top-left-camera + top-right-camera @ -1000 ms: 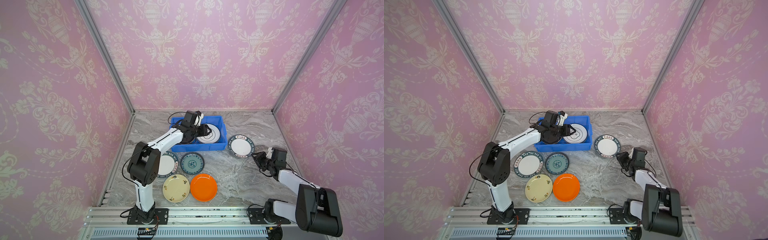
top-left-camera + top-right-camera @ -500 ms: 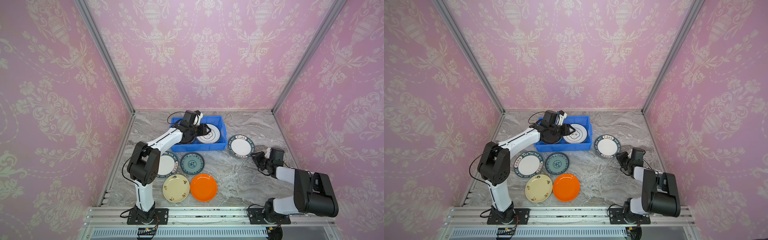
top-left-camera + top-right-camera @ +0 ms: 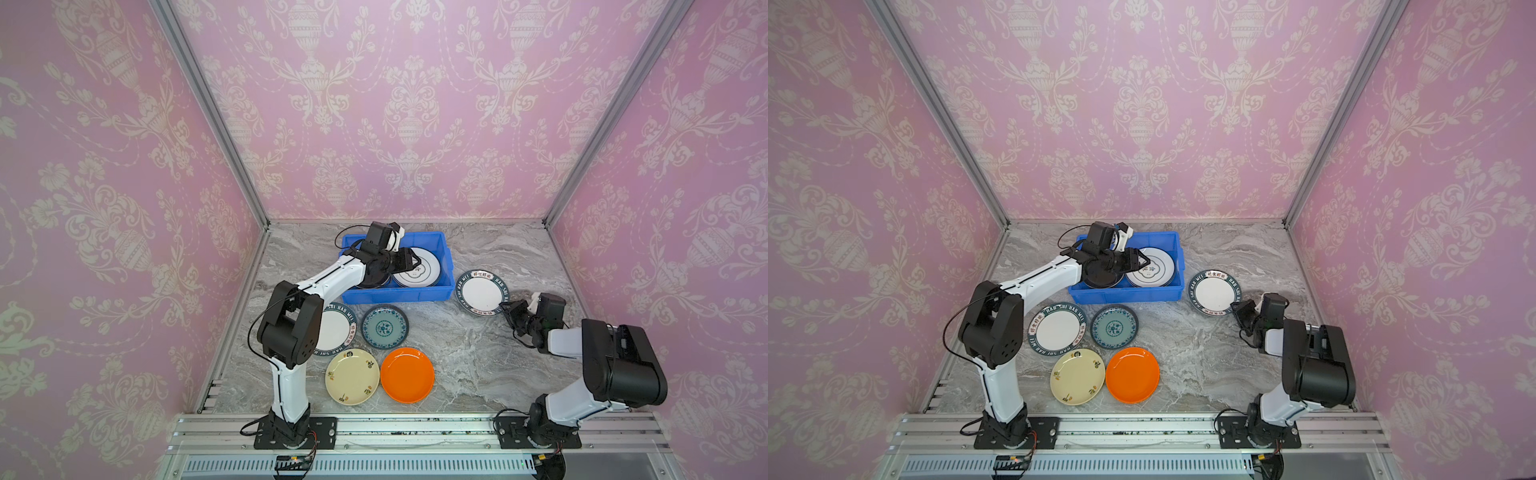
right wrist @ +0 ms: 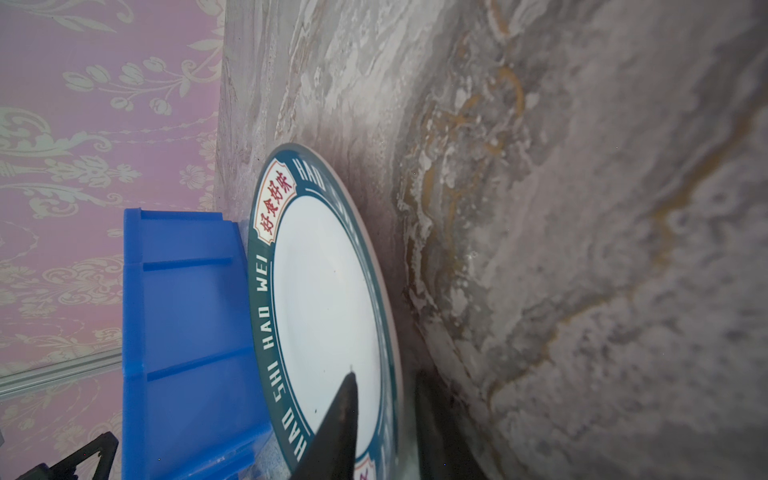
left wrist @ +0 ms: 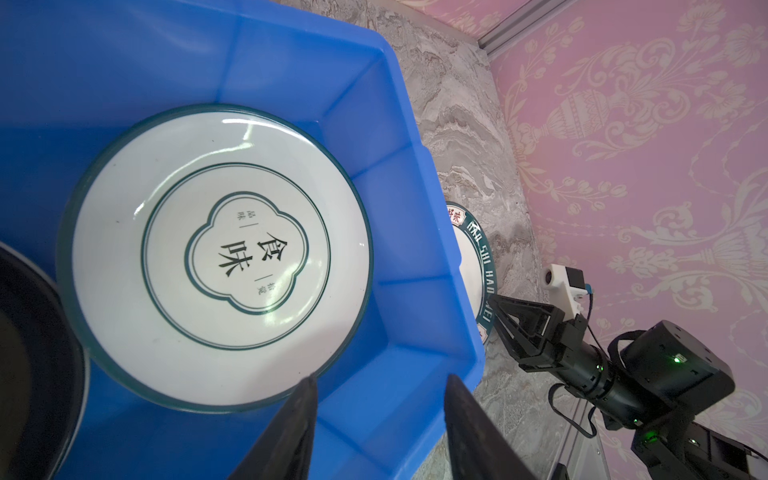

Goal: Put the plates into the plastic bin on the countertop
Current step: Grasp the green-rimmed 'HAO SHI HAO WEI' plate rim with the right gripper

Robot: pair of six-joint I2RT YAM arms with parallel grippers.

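Observation:
The blue plastic bin (image 3: 446, 266) stands at the back of the countertop (image 3: 478, 365). In it lie a white black-ringed plate (image 5: 216, 257) and a black plate (image 5: 25, 353), the latter mostly under my left arm. My left gripper (image 5: 381, 379) hovers over the bin, open and empty. A white plate with a dark lettered rim (image 4: 324, 299) lies right of the bin. My right gripper (image 4: 385, 374) straddles its near rim, one finger over it and one under it, with a narrow gap. Whether the fingers press the rim does not show.
In front of the bin lie another lettered plate (image 3: 334, 330), a teal patterned plate (image 3: 384, 326), a cream plate (image 3: 352, 376) and an orange plate (image 3: 407, 375). Pink walls close in the counter on three sides. An aluminium rail with both arm bases runs along the front.
My right gripper has slid forward onto the rim of the lettered plate and its jaws have narrowed. The left gripper has hardly moved over the bin.

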